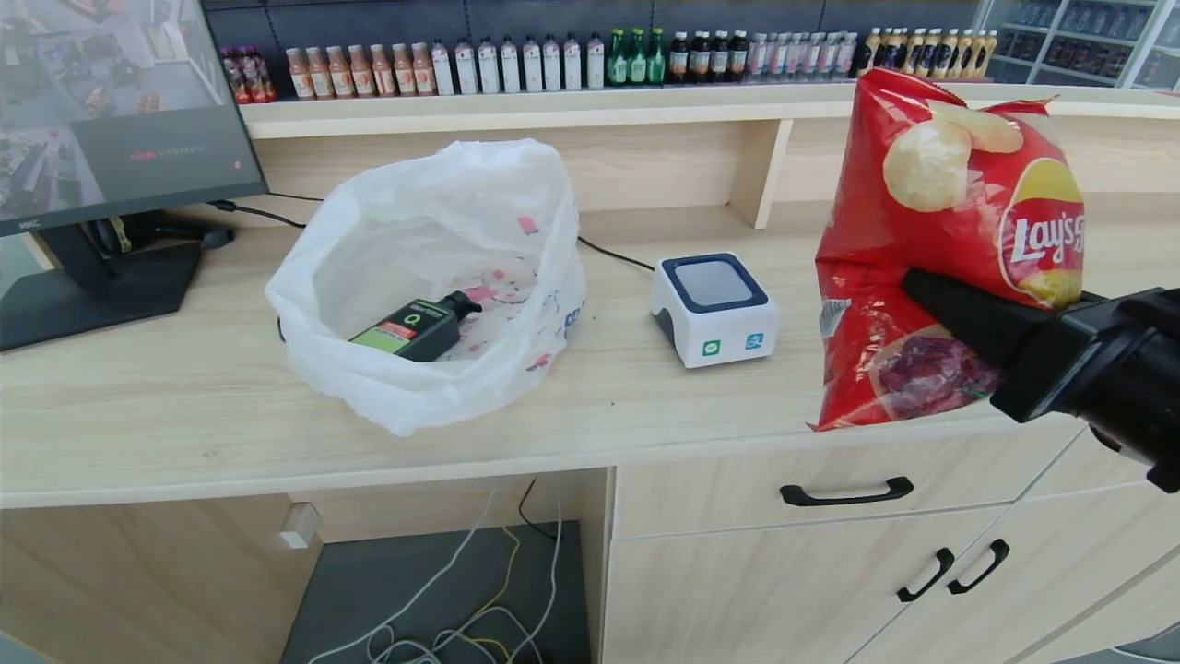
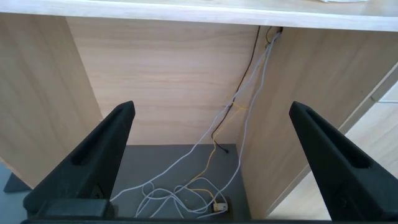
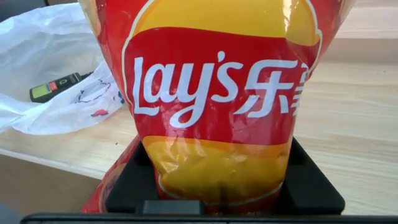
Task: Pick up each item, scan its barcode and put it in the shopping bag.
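— So, from the head view, how far along is the checkout looking?

— One item is already lying in the white shopping bag (image 1: 516,184): a dark pump bottle (image 1: 415,329), resting on its side. The bag is sitting on the left part of the counter (image 1: 184,406). The right gripper (image 1: 922,288) is clamping a red bag of potato chips (image 1: 949,212) and holding it upright above the counter's near right edge. The barcode scanner (image 1: 714,309) is sitting between the two bags, apart from both.

— Is the chip bag getting scanned?

— I'm judging not yet. It is hanging to the right of the scanner rather than over its window, so the scan and the drop into the shopping bag are looking like the steps left.

— And the left wrist view?

— The left gripper (image 2: 211,112) is hanging below the counter with its fingers spread wide and nothing between them. It is pointing toward loose cables (image 2: 205,162) under the counter.

— The right wrist view?

— The chip bag's printed front is sitting squarely between the fingers pinching it. The shopping bag with the bottle is lying farther off on the counter. Whether more items are waiting, I cannot tell.
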Robot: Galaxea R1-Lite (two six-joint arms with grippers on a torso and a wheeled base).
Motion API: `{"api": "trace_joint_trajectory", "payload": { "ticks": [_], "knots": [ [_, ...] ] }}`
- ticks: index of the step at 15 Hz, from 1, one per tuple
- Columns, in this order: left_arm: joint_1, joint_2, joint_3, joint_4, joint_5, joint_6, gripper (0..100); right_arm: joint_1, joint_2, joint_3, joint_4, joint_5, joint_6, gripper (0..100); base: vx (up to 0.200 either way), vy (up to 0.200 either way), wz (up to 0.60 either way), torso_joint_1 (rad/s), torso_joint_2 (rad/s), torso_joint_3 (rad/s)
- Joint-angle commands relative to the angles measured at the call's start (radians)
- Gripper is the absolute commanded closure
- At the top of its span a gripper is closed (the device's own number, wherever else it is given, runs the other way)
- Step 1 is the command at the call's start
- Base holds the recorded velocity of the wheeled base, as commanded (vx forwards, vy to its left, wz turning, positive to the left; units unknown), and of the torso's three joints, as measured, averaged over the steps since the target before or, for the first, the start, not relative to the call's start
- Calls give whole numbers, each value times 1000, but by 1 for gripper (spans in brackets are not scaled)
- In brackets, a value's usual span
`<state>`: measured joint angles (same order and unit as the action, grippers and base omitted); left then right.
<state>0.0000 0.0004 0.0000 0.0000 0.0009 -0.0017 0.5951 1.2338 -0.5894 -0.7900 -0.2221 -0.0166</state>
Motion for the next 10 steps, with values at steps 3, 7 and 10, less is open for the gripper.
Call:
{"api": "trace_joint_trajectory", "payload": {
  "ticks": [3, 7, 10],
  "knots": [
    [0, 0, 0, 0, 1, 0, 0, 0, 7, -21, 0, 0, -60, 100, 0, 0, 0, 0, 0, 0],
    [0, 0, 0, 0, 1, 0, 0, 2, 38, -72, 2, -2, -117, 100, 0, 0, 0, 0, 0, 0],
    [0, 0, 0, 0, 1, 0, 0, 9, 108, -168, 2, -3, -125, 100, 0, 0, 0, 0, 0, 0]
  ]
}}
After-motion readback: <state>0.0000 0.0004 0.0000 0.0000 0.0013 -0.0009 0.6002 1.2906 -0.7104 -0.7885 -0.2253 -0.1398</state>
